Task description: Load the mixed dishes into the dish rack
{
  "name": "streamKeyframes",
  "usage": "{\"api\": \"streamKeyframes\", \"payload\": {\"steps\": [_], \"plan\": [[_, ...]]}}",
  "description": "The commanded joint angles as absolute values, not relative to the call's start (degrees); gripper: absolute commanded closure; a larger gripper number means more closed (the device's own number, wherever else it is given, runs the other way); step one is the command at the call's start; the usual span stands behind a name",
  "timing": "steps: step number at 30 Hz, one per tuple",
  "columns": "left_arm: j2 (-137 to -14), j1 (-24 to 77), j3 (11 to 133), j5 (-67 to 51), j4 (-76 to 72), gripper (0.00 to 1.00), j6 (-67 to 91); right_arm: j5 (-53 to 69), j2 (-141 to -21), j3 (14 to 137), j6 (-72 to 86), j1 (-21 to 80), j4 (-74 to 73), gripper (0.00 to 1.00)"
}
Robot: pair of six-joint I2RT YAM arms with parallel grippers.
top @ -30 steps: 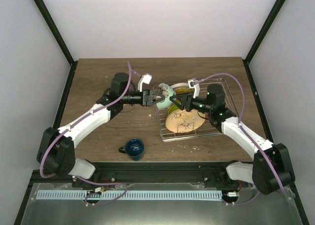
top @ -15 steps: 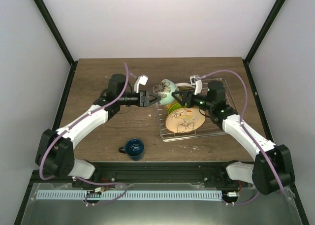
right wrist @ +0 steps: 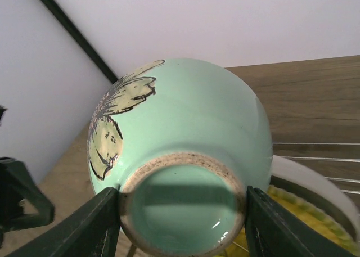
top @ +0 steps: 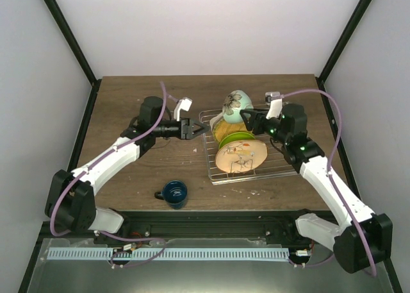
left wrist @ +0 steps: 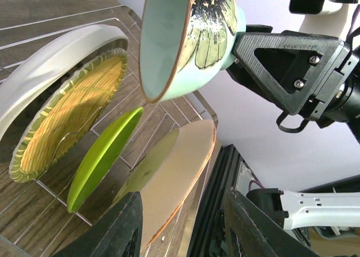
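The mint bowl, with a dark flower drawn on its side, is up in the air over the far left part of the rack, above the plates. It is tipped on its side, its mouth toward the left arm and its unglazed foot ring facing the right wrist camera. The right claw holds it at a middling width, one finger pressed on each side of the foot ring. Below it, four plates stand on edge between the rack's wires, leaning in a row. The cream plate is farthest from the arm bases, then come the yellow plate and the green plate. The tan plate is nearest, its drawn face turned upward. The left claw hangs just beside the rack's left edge, pointing at the bowl, its fingers spread in a V with nothing between them. The blue mug stands upright on the wooden table near its front edge, well apart from the rack, its handle to the left.
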State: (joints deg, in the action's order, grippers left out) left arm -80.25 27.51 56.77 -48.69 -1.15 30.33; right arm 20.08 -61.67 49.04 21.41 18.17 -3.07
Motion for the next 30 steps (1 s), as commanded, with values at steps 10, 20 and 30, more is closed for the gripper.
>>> {"api": "streamKeyframes", "payload": {"steps": [10, 20, 30], "plan": [[-79.85, 27.24, 56.02, -47.99, -0.66, 0.57, 29.0, -8.11, -59.19, 57.13, 20.14, 16.3, -17.01, 0.54], [-79.61, 27.21, 56.02, -47.89, -0.18, 0.57, 28.67, -13.99, -62.41, 58.97, 20.27, 9.74, -24.43, 0.55], [-79.73, 27.16, 56.29, -47.85, 0.33, 0.57, 28.24, -8.36, -69.25, 57.75, 18.11, 8.7, -24.88, 0.55]]}}
